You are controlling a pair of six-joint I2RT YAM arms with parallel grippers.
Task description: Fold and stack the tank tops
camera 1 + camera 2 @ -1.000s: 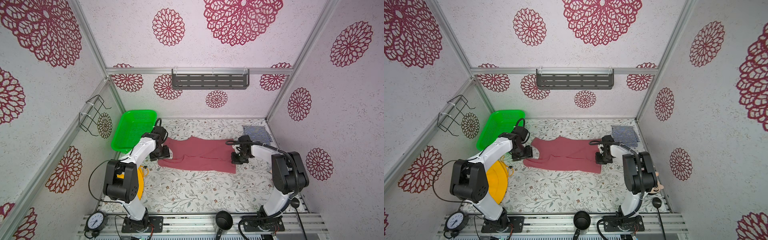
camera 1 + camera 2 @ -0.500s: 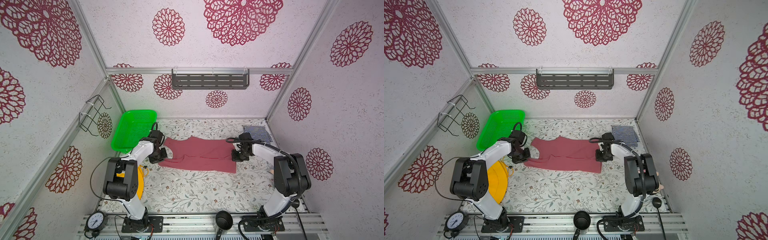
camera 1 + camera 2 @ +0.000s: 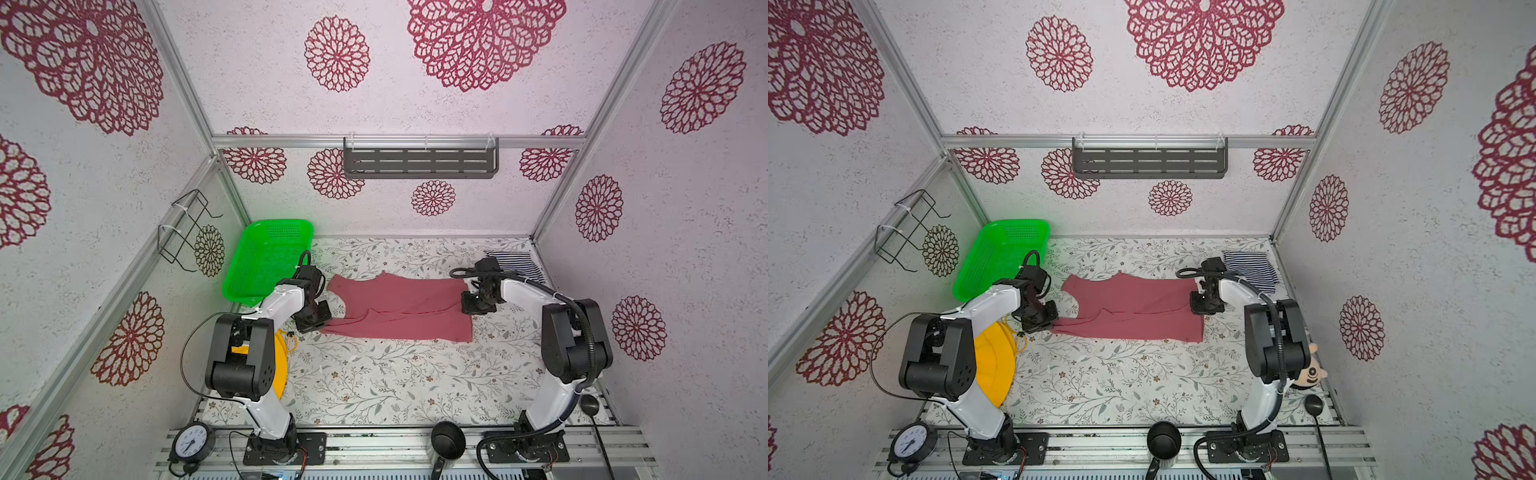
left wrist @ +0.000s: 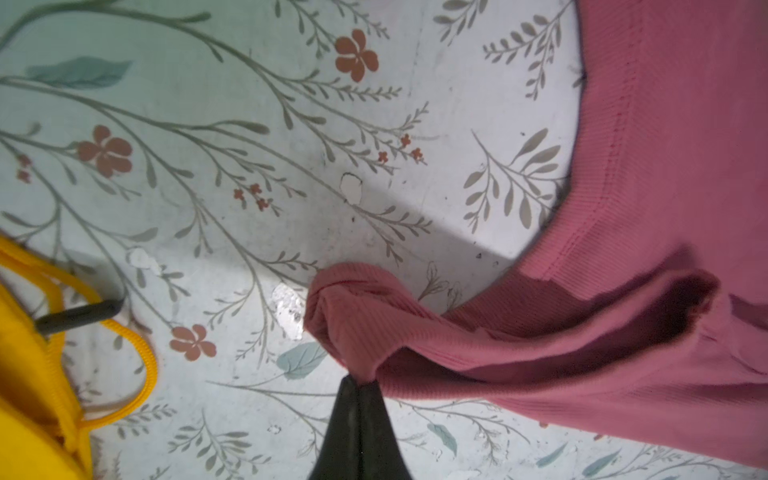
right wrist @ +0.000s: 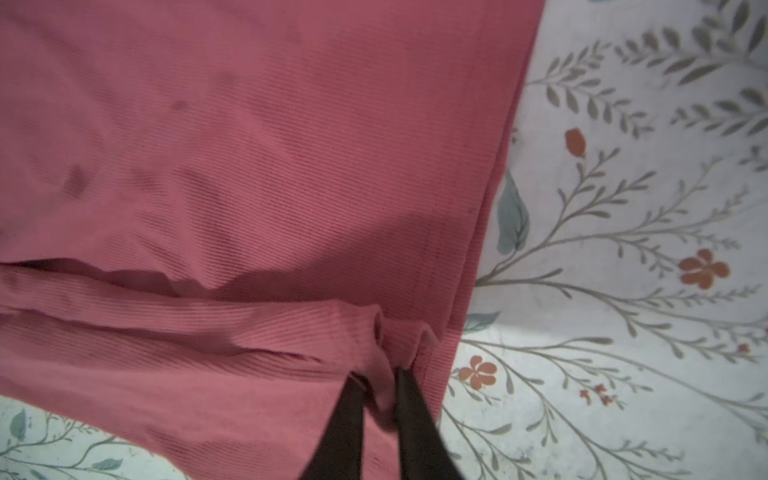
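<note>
Evidently I had left jaws and right jaws clenched on opposite ends of the dusty rose-red ribbed tank top [image 3: 403,309] for folding.

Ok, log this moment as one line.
left end effector: pinching red tank top strap end | right end effector: pinching its hem | striped tank top: back right corner, untouched

Both top views look steeply down from high above the near edge onto the whole table [image 3: 374,386], sharing nearly the same scene. Each wrist camera sits very close, looking along its gripper: the left gripper [image 4: 359,380] at the rose-red tank top [image 4: 623,208], the right gripper [image 5: 379,376] at its opposite edge.
</note>
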